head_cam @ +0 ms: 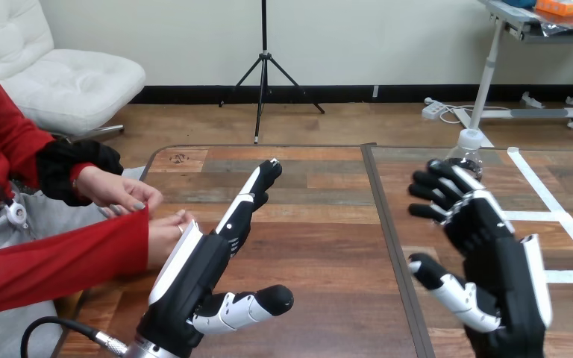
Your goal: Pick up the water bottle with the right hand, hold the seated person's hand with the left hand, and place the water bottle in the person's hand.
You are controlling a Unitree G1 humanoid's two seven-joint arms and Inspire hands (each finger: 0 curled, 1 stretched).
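Observation:
A clear water bottle (465, 151) with a white cap stands upright on the table's right half, partly hidden behind my right hand (492, 253). That hand is raised in front of the bottle with its fingers spread and holds nothing. My left hand (201, 276) is open near the table's left edge, fingers stretched forward and thumb out to the right. The person's two hands (130, 195) rest together at the left edge, just beyond the back of my left hand; whether they touch it I cannot tell.
White tape lines (548, 201) mark the table's right part. A dark seam (389, 239) runs front to back down the middle of the table. Bare wood lies between my two hands.

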